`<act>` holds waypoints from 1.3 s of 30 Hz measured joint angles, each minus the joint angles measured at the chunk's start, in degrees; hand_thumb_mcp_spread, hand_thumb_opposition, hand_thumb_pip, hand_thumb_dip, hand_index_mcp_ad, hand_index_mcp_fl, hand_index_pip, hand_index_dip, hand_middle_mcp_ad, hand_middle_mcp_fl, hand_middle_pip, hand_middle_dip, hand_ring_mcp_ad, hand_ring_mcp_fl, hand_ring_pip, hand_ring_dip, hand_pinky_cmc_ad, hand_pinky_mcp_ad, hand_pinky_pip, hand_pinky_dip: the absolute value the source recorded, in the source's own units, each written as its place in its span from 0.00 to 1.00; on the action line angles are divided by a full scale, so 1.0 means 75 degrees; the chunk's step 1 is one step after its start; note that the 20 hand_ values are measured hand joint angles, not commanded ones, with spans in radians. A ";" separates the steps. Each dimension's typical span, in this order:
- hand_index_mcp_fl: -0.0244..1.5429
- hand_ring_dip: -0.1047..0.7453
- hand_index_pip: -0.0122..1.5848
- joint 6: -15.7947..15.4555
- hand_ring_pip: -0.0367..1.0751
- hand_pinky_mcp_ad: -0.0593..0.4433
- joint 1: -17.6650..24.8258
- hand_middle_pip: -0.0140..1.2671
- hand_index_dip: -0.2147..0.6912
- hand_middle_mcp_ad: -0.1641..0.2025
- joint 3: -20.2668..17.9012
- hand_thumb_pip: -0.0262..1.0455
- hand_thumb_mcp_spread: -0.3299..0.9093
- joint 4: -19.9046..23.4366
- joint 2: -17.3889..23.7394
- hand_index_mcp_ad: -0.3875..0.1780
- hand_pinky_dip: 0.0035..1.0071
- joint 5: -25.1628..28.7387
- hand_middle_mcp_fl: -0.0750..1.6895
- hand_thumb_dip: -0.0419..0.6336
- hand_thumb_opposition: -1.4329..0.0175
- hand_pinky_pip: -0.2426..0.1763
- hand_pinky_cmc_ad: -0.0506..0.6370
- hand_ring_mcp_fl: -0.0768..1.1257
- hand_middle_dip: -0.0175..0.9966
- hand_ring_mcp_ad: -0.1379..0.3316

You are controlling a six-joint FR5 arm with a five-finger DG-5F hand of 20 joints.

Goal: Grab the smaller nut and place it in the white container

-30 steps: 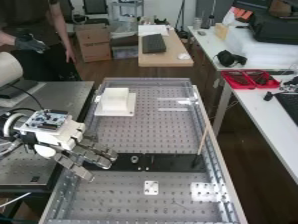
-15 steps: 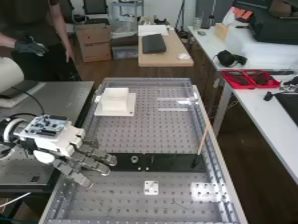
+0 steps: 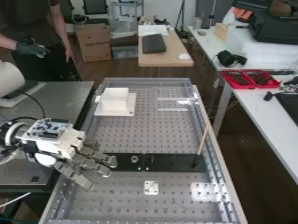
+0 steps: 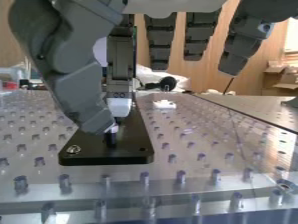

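The hand (image 3: 90,162) is over the bar's left end in the high view, hiding what stands beneath it. In the wrist view the hand (image 4: 70,60) has its thumb curled inward to meet one finger at the top of a short black post, while the other fingers hang apart. Between those two tips a small bright piece of the smaller nut (image 4: 112,129) is visible, mostly covered by the thumb. The white container (image 3: 115,101) is on a white base toward the far left of the bench.
A flat black bar (image 3: 166,162) crosses the bench, carrying the larger nut. A thin brown stick (image 3: 203,140) leans near the right rail. A small white plate (image 3: 151,188) lies nearer. One shiny round fitting (image 4: 73,149) is at the bar's near end.
Compared with a second ago, the hand has shifted slightly toward the bench's near end, and its outer fingers sit lower in the high view. Over the last half second it has barely moved.
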 joint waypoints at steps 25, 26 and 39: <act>0.03 0.22 0.98 -0.0494 0.11 0.70 0.0067 0.12 0.45 0.63 0.0069 0.72 0.61 -0.0124 -0.0071 0.43 0.17 0.0058 0.08 0.39 0.43 0.45 0.61 0.06 0.24 0.61; 0.03 0.21 0.98 -0.0498 0.11 0.70 0.0066 0.12 0.45 0.63 0.0072 0.72 0.61 -0.0130 -0.0074 0.43 0.17 0.0058 0.08 0.39 0.43 0.45 0.61 0.06 0.24 0.61; 0.03 0.22 0.98 -0.0563 0.11 0.70 0.0043 0.12 0.45 0.63 0.0129 0.72 0.61 -0.0131 -0.0136 0.43 0.17 0.0009 0.08 0.39 0.43 0.45 0.61 0.06 0.24 0.61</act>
